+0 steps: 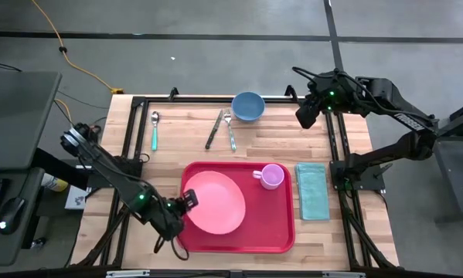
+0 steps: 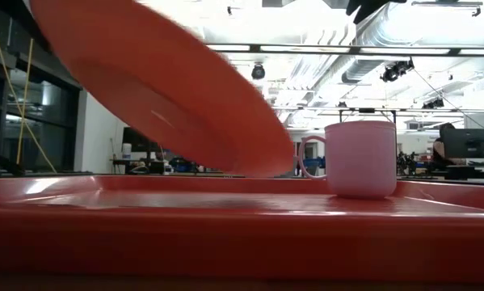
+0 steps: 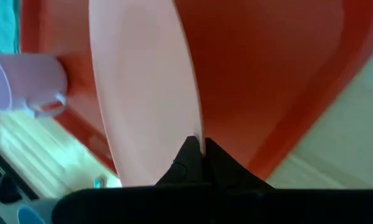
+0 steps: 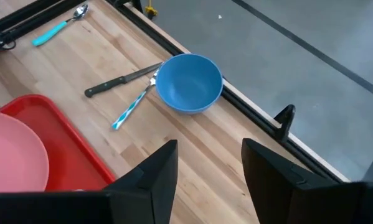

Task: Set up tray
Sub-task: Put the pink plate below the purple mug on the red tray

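Red rim of the tray point(image 2: 242, 234) fills the low view's foreground; the tray lies flat at the near-centre of the table point(image 1: 347, 123), its long axis running left to right across the table.

Left gripper point(image 1: 189, 201): at the tray's left edge, fingers pinched on the rim of the pink plate point(image 1: 214, 202). The plate is tilted: the gripped side is raised, and the far edge dips toward the tray floor, near the pink mug point(image 1: 270, 177) standing upright in the tray's far-right corner.

Right gripper point(image 1: 308, 114): waiting above the table, beyond the tray's far-right corner, fingers spread and empty, near the blue bowl point(image 1: 248, 106).

Procedure, as judged: lower the gripped edge slowly until the plate sits flat on the tray floor, keeping its far edge clear of the mug. Release only once flat. Withdraw outward over the tray's left rim without catching it.

Outside the tray: knife point(image 1: 214, 129), fork point(image 1: 229, 130) and spoon point(image 1: 154, 130) beyond its far edge; teal cloth point(image 1: 313, 191) just beside its right edge.
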Controlling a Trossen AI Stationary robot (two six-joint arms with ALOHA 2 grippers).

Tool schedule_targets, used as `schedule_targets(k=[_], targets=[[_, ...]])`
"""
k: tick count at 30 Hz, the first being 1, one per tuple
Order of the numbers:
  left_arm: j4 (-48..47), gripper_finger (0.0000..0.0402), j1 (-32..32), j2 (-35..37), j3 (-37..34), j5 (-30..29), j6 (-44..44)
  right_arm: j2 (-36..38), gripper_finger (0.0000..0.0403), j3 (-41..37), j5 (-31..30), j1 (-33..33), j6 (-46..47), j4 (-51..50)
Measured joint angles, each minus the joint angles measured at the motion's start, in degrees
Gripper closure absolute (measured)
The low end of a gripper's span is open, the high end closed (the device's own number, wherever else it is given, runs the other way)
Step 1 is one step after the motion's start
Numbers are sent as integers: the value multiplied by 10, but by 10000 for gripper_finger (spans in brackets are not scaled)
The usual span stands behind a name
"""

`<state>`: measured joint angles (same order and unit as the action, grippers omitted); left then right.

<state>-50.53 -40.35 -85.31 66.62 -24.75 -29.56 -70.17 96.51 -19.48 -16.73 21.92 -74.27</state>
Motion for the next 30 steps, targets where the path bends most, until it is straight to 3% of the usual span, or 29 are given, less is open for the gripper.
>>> schedule_targets(k=[9, 12, 16, 24, 30], targets=[[160, 390, 6, -35, 0, 22, -92, 0, 245, 0, 25, 0, -28, 0], [208, 390, 15, -60, 0, 75, -140, 0, 247, 0, 37, 0, -46, 0], [266, 390, 25, -95, 1, 89, -196, 0, 248, 0, 54, 0, -70, -1], [295, 390, 104, -136, -1, 96, -227, 1, 246, 0, 84, 0, -85, 0], [313, 390, 157, -137, 0, 162, -246, 2, 244, 0, 85, 11, -84, -3]])
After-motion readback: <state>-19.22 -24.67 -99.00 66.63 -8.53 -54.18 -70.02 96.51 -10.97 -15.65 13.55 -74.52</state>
